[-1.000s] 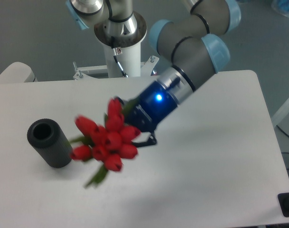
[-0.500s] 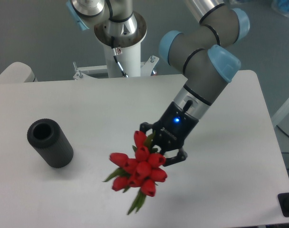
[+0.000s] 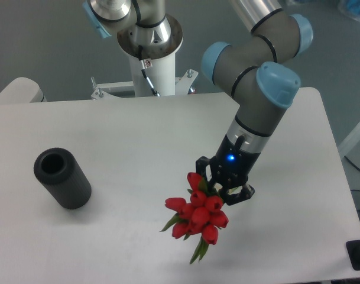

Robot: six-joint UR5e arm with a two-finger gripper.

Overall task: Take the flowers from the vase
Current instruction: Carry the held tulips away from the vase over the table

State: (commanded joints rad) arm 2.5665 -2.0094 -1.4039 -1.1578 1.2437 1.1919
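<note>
We see the claw (image 3: 222,188) in the lower centre-right of the frame, pinching the flowers (image 3: 197,212) by their stems, so the red buds and green leaves hang out toward the lower left over the white surface (image 3: 126,130). The black vase (image 3: 62,178) stands well apart at the left, its round hole showing on top.

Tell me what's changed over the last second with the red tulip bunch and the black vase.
The gripper, shut on the bunch of red tulip buds with green leaves, carried it right and toward the table's near edge, farther from the matte black cylinder vase. The vase stayed put on the white table, empty.
</note>
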